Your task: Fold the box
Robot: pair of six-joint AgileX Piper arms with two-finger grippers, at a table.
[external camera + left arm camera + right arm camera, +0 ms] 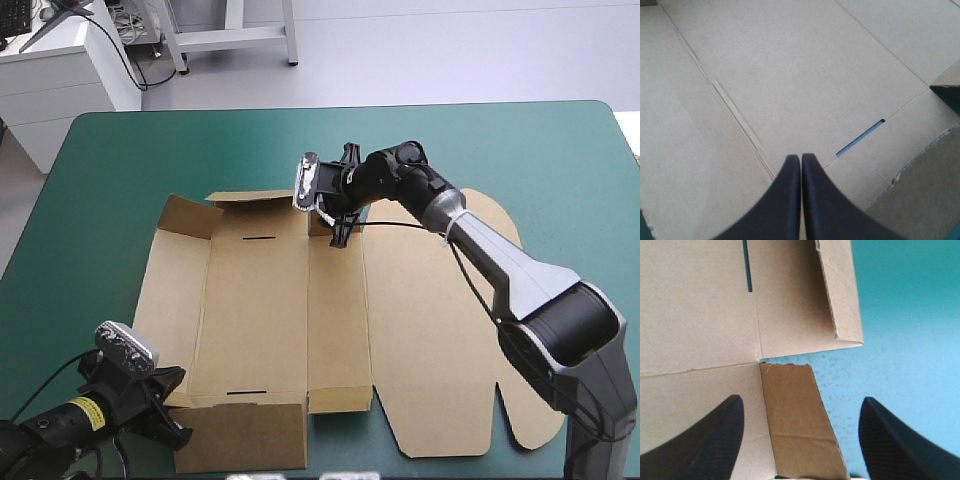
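The brown box (260, 320) lies spread out on the teal-green cover, its lid panel (440, 330) flat to the right. Its left wall (178, 270) and far flap (250, 197) stand partly raised. My right gripper (338, 200) hangs open over the box's far edge. In the right wrist view the right gripper (800, 412) straddles a small corner flap (795, 420) without touching it. My left gripper (168, 408) is at the near left corner. Seen from its wrist, the left gripper (801, 159) is shut just above the base panel, close to a slot (860, 137).
Bare teal-green table (120, 170) surrounds the box on the left and far sides. A near flap (240, 435) reaches toward the table's front edge. A second slot (258, 238) sits near the far wall.
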